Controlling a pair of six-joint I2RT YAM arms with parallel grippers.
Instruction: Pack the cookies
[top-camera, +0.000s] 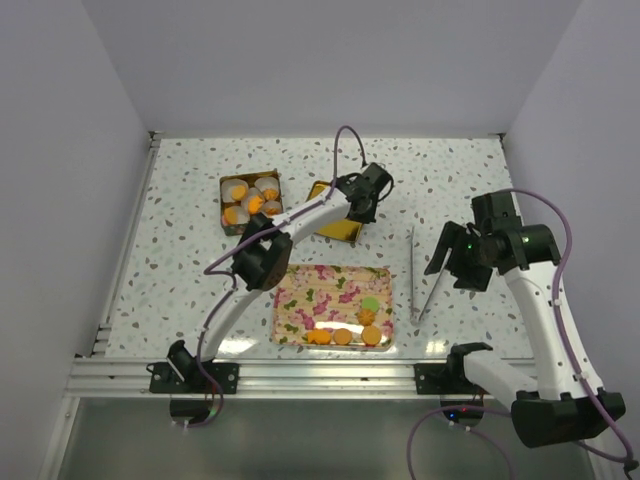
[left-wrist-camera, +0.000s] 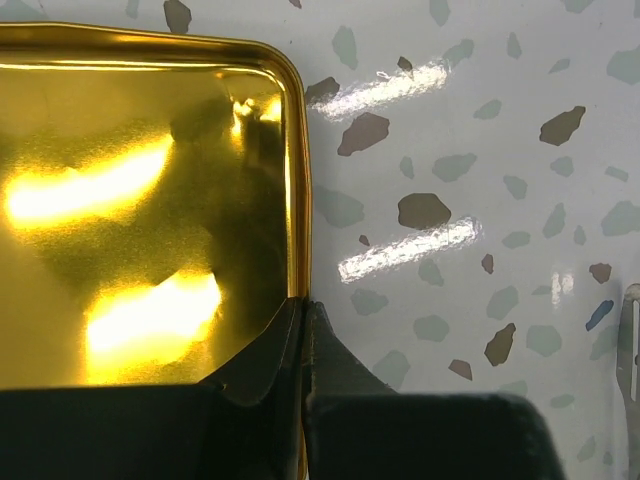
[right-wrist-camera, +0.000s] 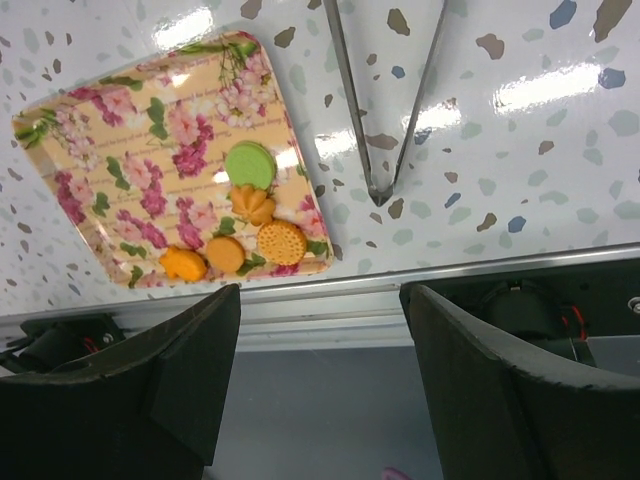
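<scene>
Left claw (left-wrist-camera: 302, 345) clenched on the gold lid's (left-wrist-camera: 150, 200) rim, right claw (right-wrist-camera: 320, 385) released above the table near the tongs, 5 cookies (right-wrist-camera: 250, 205) on a flowered tray (right-wrist-camera: 100, 170); no readable writing.

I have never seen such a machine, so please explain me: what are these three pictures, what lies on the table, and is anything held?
These are two robot arms fixed at the table's near edge. One picture looks down from above; the other two come from a camera on each wrist.

On the speckled table lie a flowered tray with a few cookies, a square tin with more cookies in white paper cups, a golden lid and metal tongs.

The left gripper has its fingers shut on the golden lid's rim. The right gripper hangs open above the table near the tongs, holding nothing.
</scene>
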